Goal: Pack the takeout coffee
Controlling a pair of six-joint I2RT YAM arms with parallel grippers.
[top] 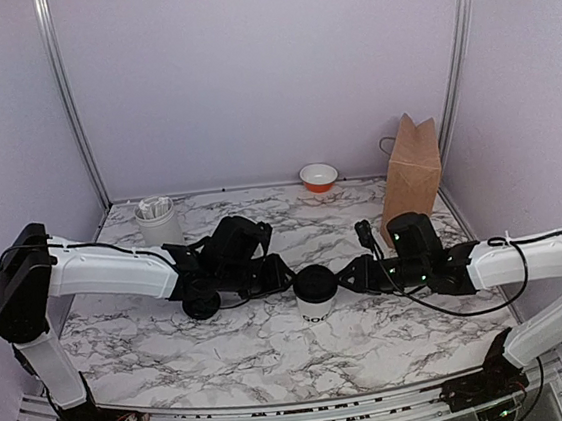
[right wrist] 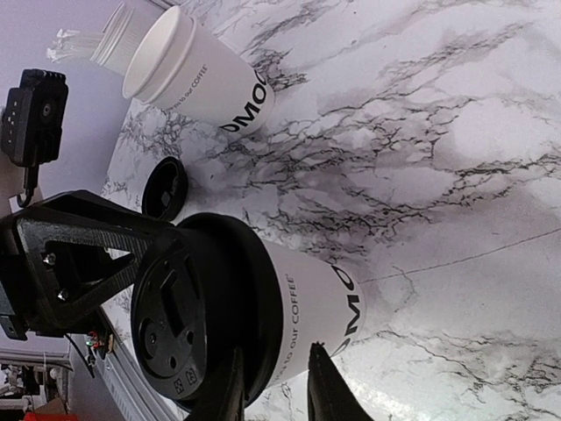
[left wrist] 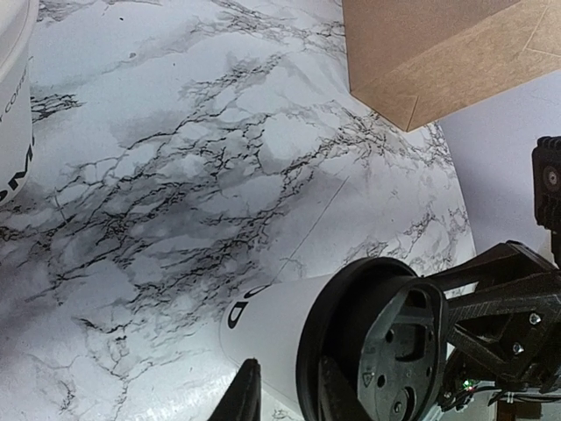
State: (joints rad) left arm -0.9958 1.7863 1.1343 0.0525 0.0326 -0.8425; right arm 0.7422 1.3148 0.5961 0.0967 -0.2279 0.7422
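Observation:
The takeout coffee cup point(top: 317, 305), white with dark lettering and a black lid point(top: 315, 282) on it, stands upright at the table's middle. My left gripper point(top: 286, 278) is at its left and my right gripper point(top: 346, 278) at its right, both at lid height. In the left wrist view the cup point(left wrist: 272, 333) lies just beyond my left gripper point(left wrist: 287, 364), jaws a little apart, the lid's rim point(left wrist: 316, 351) between them. In the right wrist view my right gripper point(right wrist: 275, 351) stands the same way at the cup point(right wrist: 320, 303) and lid point(right wrist: 188, 307).
A brown paper bag point(top: 411, 169) stands at the back right, an orange bowl point(top: 319, 176) at the back. A white holder with packets point(top: 158, 221) is back left. A spare black lid point(top: 203, 307) lies under my left arm. Another white cup point(right wrist: 202, 79) stands behind.

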